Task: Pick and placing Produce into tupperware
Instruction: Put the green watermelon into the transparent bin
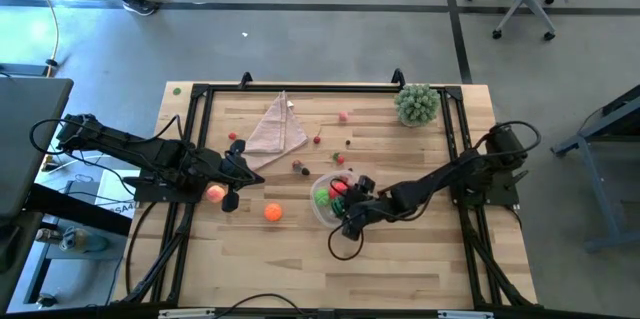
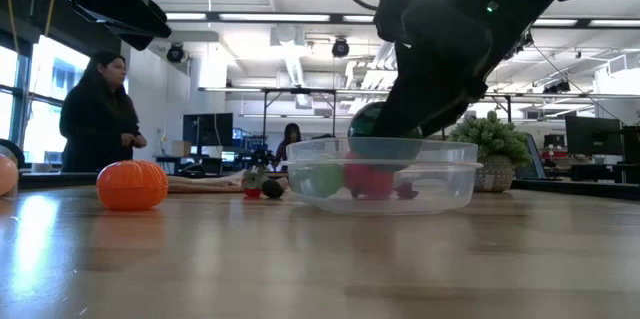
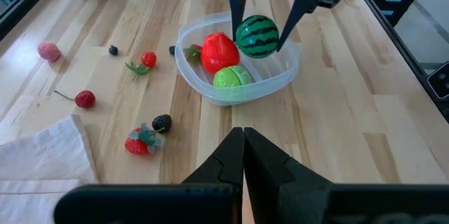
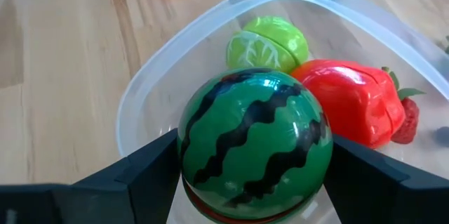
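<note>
Currently the right claw (image 3: 260, 36) is gripping the melon (image 3: 257, 36) over the tub (image 3: 280, 76), which is holding three fruits near the tabletop's (image 1: 420, 259) middle. Orange (image 1: 273, 213) and berries (image 3: 85, 98) are remaining; the left claw (image 3: 243, 155) is closed.

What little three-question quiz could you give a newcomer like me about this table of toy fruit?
1. True or false: the right gripper holds the striped watermelon over the clear tub.
2. Which already lies in the tub? A) the orange; B) the red fruit and the green fruit; C) the pink cloth.
3. Fill in: the left gripper has its jaws ____.

Key: 1 true; 2 B; 3 shut.
</note>
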